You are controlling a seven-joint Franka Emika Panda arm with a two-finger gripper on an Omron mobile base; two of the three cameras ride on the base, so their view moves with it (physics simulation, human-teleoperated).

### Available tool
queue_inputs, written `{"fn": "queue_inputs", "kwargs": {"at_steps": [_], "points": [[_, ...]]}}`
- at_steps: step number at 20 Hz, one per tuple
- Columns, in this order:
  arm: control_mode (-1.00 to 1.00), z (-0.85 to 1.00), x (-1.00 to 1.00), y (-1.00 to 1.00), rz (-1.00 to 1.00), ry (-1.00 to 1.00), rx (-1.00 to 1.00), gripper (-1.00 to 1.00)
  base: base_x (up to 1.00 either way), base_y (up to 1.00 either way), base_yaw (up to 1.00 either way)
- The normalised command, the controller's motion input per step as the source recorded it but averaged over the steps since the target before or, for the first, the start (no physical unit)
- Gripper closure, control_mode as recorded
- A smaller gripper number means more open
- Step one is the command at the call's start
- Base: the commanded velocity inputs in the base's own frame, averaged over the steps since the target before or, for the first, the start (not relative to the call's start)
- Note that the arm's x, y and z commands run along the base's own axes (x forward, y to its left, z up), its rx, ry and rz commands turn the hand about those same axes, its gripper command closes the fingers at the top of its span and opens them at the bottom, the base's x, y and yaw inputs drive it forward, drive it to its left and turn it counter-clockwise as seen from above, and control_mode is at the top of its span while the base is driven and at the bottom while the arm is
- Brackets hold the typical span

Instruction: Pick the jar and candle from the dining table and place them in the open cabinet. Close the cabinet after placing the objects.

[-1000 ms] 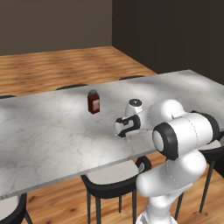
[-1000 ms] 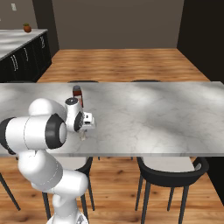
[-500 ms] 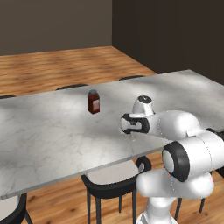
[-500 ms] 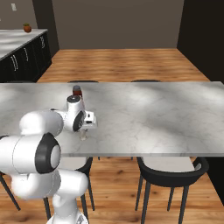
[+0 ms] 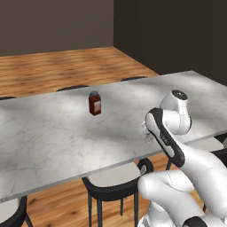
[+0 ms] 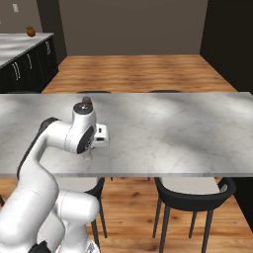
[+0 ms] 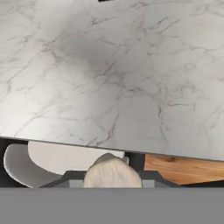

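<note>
Item: dining table (image 5: pixel 53 133). The long marble top is running across both base views, and its far ends are being cut off by the frame edges. In the hand view the near edge is crossing low, with wood floor (image 7: pixel 183 168) showing beneath it.

Item: gripper (image 6: pixel 89 154). It is hanging just over the table's near edge, below the white hand. In the left base view the forearm is covering most of it. In the hand view the fingers can be seen, closed around a cream, rounded shape.

Item: candle (image 7: pixel 112 173), identification uncertain. A cream, rounded shape is sitting at the bottom centre of the hand view, right at the gripper. Its lower part is being cut off, and any holder is hidden. In the right base view a pale smear under the hand is too blurred to name.

Item: bottle (image 5: pixel 94 103). This small red-brown bottle is standing upright on the table, well apart from the gripper. In the right base view the arm is hiding all but its dark cap.

Item: chairs (image 6: pixel 192 190). Black frames and pale seats are tucked under the near side, and the tabletop is partly covering them.

Item: counter (image 6: pixel 20 42). It is showing at the far left with black drawer fronts. A small orange-brown thing on it is too small to make out.
</note>
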Motion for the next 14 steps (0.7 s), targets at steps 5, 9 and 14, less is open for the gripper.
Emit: {"fn": "queue_inputs", "kwargs": {"at_steps": [5,9,14], "points": [[-1.0,1.0,-0.97,-0.03,0.09,0.0,0.06,1.0,0.0,0.0,0.0],[-1.0,1.0,-0.9,0.0,0.06,0.0,0.02,1.0,0.0,0.0,0.0],[-1.0,0.75,-0.71,-0.01,0.01,-0.02,0.0,1.0,0.0,0.0,0.0]]}}
